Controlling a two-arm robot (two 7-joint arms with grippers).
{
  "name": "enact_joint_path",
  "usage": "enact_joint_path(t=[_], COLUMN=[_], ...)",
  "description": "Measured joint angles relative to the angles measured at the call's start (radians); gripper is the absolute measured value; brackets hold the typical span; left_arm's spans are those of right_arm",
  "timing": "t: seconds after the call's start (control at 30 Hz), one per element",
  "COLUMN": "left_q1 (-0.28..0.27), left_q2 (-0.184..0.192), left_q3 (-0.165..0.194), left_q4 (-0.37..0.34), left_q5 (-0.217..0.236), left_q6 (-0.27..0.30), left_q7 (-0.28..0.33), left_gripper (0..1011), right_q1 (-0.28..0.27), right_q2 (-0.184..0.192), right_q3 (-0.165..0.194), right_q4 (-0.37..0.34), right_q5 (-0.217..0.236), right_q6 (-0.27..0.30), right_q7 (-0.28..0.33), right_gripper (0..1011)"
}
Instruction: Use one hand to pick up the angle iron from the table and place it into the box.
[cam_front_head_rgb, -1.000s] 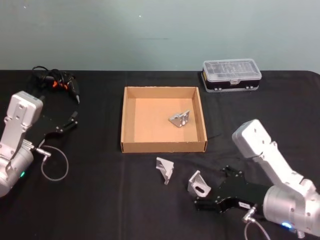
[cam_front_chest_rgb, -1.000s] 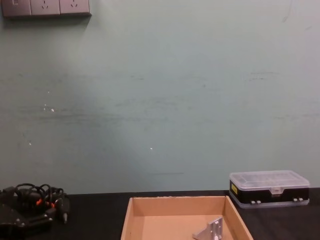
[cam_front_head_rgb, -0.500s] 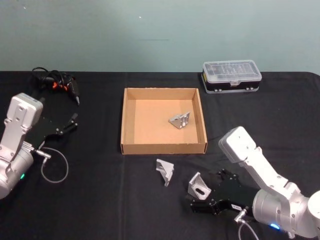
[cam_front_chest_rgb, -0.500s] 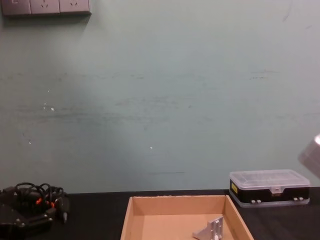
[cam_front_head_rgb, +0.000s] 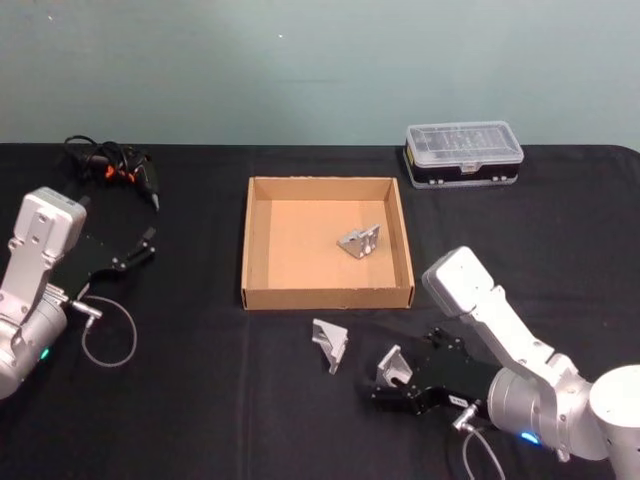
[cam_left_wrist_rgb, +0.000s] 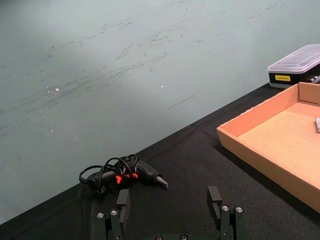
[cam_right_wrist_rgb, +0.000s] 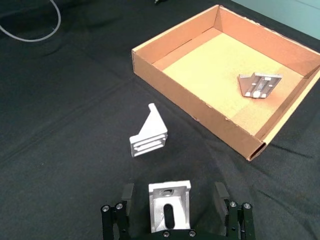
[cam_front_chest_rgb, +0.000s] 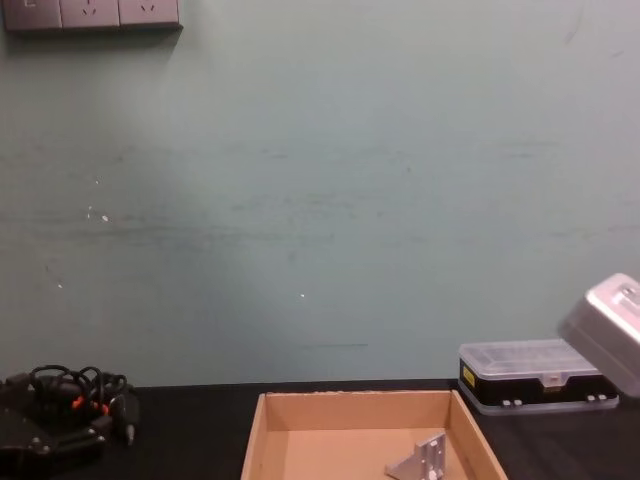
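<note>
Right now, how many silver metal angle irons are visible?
3 angle irons. One lies in the shallow tan cardboard box; one stands on the black table before it; one sits between the black right gripper's open fingers.

Even diffuse light, soft faint shadows

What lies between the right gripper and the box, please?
In the right wrist view, a loose angle iron stands there, clear of box and right gripper.

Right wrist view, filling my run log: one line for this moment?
pre-grasp; right tool: open, straddling nearest bracket; left tool: open, parked; box: holds second bracket
</note>
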Motion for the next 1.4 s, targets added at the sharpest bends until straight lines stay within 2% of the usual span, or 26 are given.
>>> enact_joint_path(t=[0.17,0.53,0.63,0.73,0.93,0.97,1.17,1.23,1.4], left_q1=[0.000,0.000,0.000,0.000,0.000,0.000,0.000,0.000,0.000], left_q2=[0.000,0.000,0.000,0.000,0.000,0.000,0.000,0.000,0.000], left_q3=[0.000,0.000,0.000,0.000,0.000,0.000,0.000,0.000,0.000], left_q4=[0.000,0.000,0.000,0.000,0.000,0.000,0.000,0.000,0.000], left_q5=[0.000,0.000,0.000,0.000,0.000,0.000,0.000,0.000,0.000], left_q6=[0.000,0.000,0.000,0.000,0.000,0.000,0.000,0.000,0.000], left_q7=[0.000,0.000,0.000,0.000,0.000,0.000,0.000,0.000,0.000], left_gripper=[1011,1011,1011,1011,1011,1011,1011,1011,1011], right_q1=[0.014,0.012,0.012,0.012,0.011,0.011,0.010,0.010,0.010], right_q2=[-0.022,-0.019,-0.019,-0.018,-0.017,-0.017,-0.017,-0.017,-0.016], right_q3=[0.002,0.002,0.002,0.002,0.002,0.002,0.002,0.002,0.002], right_q4=[0.028,0.024,0.024,0.023,0.022,0.022,0.021,0.021,0.020], right_q5=[-0.002,-0.002,-0.002,-0.002,-0.002,-0.002,-0.002,-0.002,-0.002], right_q6=[-0.008,-0.007,-0.007,-0.007,-0.006,-0.006,-0.006,-0.006,-0.005], right_q7=[0.019,0.017,0.017,0.016,0.015,0.015,0.014,0.014,0.014], right_gripper=[1002,1000,970,907,715,715,490,456,456])
